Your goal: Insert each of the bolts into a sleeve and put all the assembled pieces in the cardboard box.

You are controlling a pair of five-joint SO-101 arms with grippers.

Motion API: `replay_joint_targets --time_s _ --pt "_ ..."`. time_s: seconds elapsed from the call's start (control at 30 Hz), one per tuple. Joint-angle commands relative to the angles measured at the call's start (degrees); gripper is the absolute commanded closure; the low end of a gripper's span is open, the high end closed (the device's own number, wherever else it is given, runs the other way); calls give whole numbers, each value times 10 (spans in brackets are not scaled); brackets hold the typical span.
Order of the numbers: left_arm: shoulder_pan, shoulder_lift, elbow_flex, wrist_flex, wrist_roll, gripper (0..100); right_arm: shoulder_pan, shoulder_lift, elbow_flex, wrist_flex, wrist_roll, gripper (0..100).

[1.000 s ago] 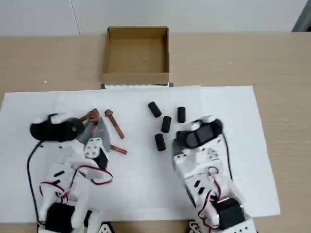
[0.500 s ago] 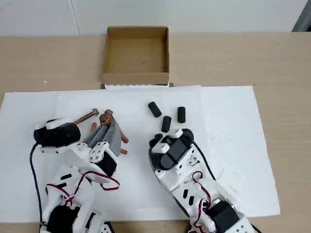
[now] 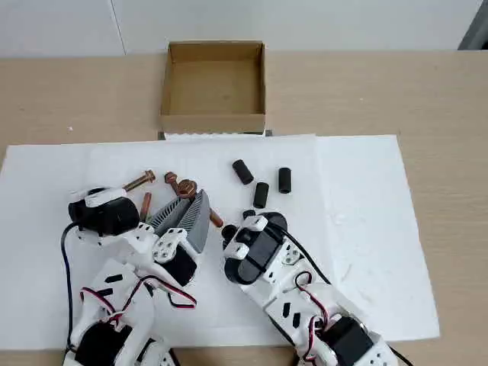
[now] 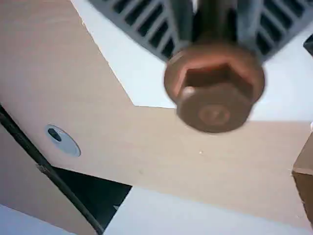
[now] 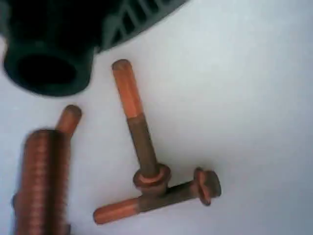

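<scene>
My left gripper [image 3: 195, 204] is shut on a copper bolt [image 3: 187, 187], lifted off the white paper; its hex head [image 4: 215, 90] shows close up between the grey fingers [image 4: 132, 14]. My right gripper [image 3: 238, 232] is shut on a black sleeve [image 3: 229, 232], whose open bore [image 5: 49, 66] sits just off the held bolt's threaded shaft [image 5: 41, 181]. Three more bolts [image 3: 139, 181] [image 3: 146, 206] lie on the paper, two seen crossing in the right wrist view [image 5: 144, 147] [image 5: 161, 196]. Four loose sleeves [image 3: 242, 171] [image 3: 261, 194] [image 3: 284, 180] lie at mid paper. The cardboard box [image 3: 215, 118] stands behind the paper.
The white paper [image 3: 366, 213] covers the wooden table [image 3: 427, 91]; its right edge is bare. The box's corner [image 4: 305, 161] and the table surface appear in the left wrist view. Both arm bases sit at the near edge.
The left gripper lifted a bolt from the pile and swung it right. The right gripper closed on the nearest sleeve and carried it left, so bolt and sleeve now nearly meet.
</scene>
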Motion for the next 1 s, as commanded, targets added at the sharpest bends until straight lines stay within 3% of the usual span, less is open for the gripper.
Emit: replay_joint_targets --time_s 0.0,0.67,0.97 --pt "5 -6 -3 -17 4 995 -2 -7 -5 -17 6 995" --pt "38 -4 31 -7 4 994 -16 -7 -6 -33 5 995" --pt "76 -5 32 78 2 994 -15 -7 -7 -33 6 995"
